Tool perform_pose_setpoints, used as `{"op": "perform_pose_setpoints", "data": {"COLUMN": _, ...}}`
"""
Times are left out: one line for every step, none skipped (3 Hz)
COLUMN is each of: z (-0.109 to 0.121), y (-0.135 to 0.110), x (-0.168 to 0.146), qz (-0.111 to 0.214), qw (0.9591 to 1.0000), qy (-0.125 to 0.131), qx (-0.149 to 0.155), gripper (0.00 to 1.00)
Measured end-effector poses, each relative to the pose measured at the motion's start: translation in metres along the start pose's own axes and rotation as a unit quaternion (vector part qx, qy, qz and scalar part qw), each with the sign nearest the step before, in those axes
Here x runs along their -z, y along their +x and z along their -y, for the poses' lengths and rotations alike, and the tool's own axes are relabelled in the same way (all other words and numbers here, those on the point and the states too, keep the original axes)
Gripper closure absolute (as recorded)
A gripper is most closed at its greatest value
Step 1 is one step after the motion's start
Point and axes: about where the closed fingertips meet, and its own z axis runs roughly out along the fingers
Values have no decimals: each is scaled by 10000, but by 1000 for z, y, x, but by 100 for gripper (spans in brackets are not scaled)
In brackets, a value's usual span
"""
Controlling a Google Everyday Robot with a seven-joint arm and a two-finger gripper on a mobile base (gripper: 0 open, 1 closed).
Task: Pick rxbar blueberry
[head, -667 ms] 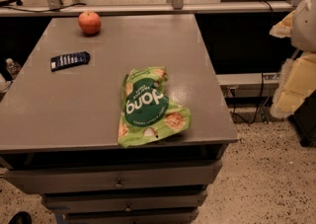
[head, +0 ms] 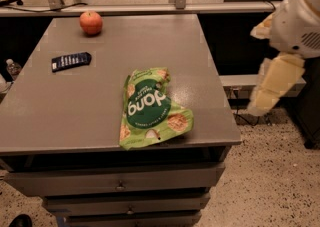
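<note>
The rxbar blueberry is a small flat dark navy bar with white lettering. It lies on the left part of the grey table top, in front of the apple. My gripper, cream-coloured, hangs from the white arm to the right of the table, beyond its right edge and far from the bar. It holds nothing that I can see.
A round red apple sits at the back left of the table. A large green snack pouch lies near the front edge. Drawers are below the top. A speckled floor is to the right and a rail runs behind.
The lower part of the arm with the gripper has shifted slightly left toward the table's right edge. The objects on the table have not moved.
</note>
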Motion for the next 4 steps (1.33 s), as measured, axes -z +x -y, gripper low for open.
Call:
{"op": "perform_pose_setpoints", "data": {"z": 8, "y": -64, "x": -24, "qz": 712, "qw": 9973, "qy": -153, "qx": 81, "gripper": 0}}
{"op": "perform_pose_setpoints", "data": {"z": 17, "y": -128, "x": -37, "qz": 1344, "qw": 9905, "qy": -273, "qx": 103, "gripper": 0}}
{"op": "perform_pose_setpoints", "data": {"z": 19, "y": -185, "x": -52, "qz": 1943, "qw": 9795, "qy": -437, "qx": -289, "gripper": 0}}
{"op": "perform_pose_setpoints", "data": {"z": 19, "y": -185, "x": -51, "qz": 1943, "qw": 9795, "qy": -437, "qx": -289, "gripper": 0}}
